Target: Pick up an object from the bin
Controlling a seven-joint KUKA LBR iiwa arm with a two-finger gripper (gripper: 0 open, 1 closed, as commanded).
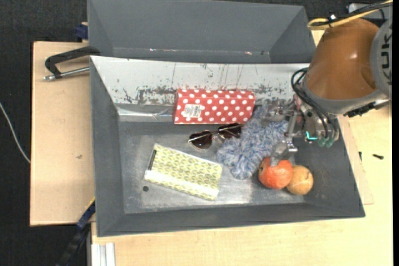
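Your claw (pixel 289 147) hangs low at the right side of the bin (pixel 106 152), just above the red apple (pixel 274 175). You cannot tell if it is wide or narrow, because its tip is a dark jumble against the fuzzy blue cloth (pixel 249 147). I think it is there because the apple is easy to reach. A yellow apple (pixel 301 181) touches the red one. Further left lie sunglasses (pixel 215 136), a red dotted box (pixel 215 107) and a green patterned box (pixel 185 172). The arm's orange cover (pixel 343 65) hides the bin's far right corner.
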